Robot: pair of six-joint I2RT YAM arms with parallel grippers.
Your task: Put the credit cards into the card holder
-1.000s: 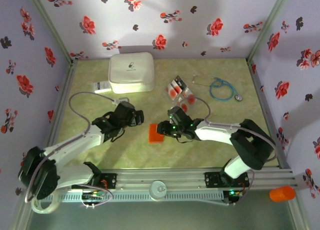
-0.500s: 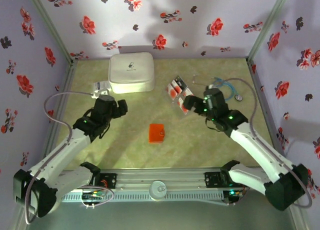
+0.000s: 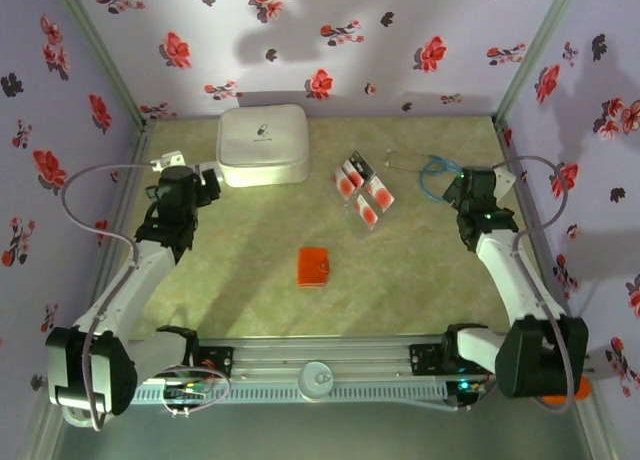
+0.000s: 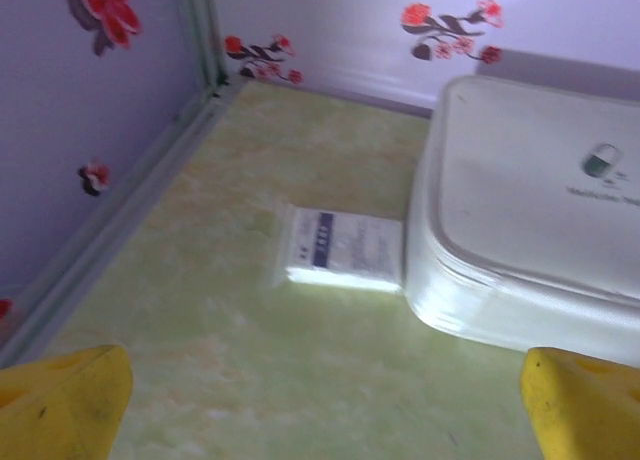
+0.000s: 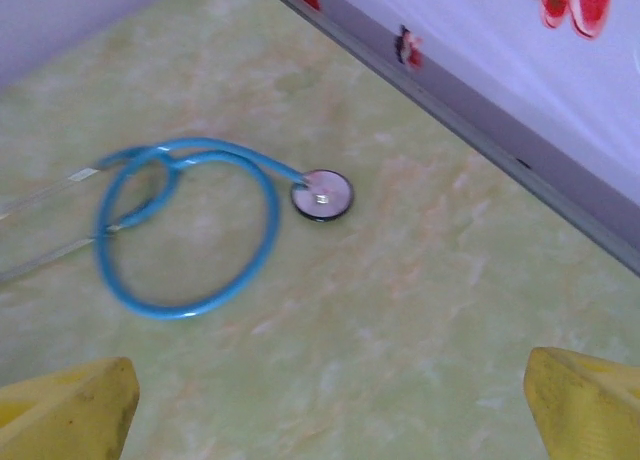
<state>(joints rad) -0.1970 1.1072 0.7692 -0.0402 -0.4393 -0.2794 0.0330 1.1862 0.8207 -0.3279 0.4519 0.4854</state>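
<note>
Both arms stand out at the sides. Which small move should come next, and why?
Probably swing the right gripper, its jaws open and empty, left toward the credit cards. They lie loose on the table, outside the orange card holder, and this arm is nearer to them than the left one.

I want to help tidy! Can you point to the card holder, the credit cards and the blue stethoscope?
card holder (image 3: 313, 266), top view, middle of its orange cover.
credit cards (image 3: 366, 212), top view, the nearest card.
stethoscope (image 5: 322, 195), right wrist view, its round chest piece.
</note>
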